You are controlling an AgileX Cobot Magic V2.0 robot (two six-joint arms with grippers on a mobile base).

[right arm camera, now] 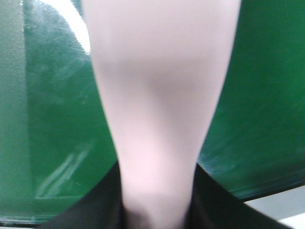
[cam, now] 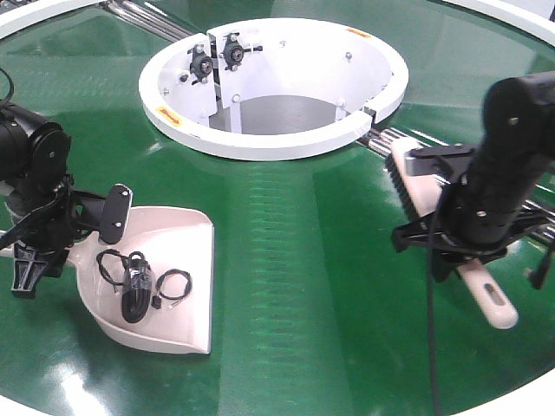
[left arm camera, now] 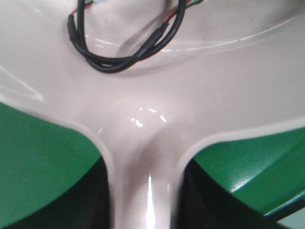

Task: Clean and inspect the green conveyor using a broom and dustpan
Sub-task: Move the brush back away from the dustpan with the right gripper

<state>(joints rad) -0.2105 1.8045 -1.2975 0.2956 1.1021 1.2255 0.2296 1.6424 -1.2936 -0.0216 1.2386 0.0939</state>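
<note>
While the dustpan (cam: pixel 186 260) lies flat on the green conveyor (cam: pixel 295 260), its handle sits clamped in the left claw (cam: pixel 39 247), with black cables (cam: pixel 134 282) in the scoop just ahead. The right claw (cam: pixel 460 251) grips the broom (cam: pixel 487 299) mid-handle, its brush head beyond, near the white ring (cam: pixel 260 143).

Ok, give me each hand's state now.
Left hand: closed, holding the pale pink-beige plastic dustpan.
Right hand: closed, holding the flat pale pink-beige plastic broom.

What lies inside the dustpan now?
Inside the dustpan lie loose black cables, some looped, one bundled. The pan floor beneath the bundle is covered, so anything smaller there cannot be seen.
</note>
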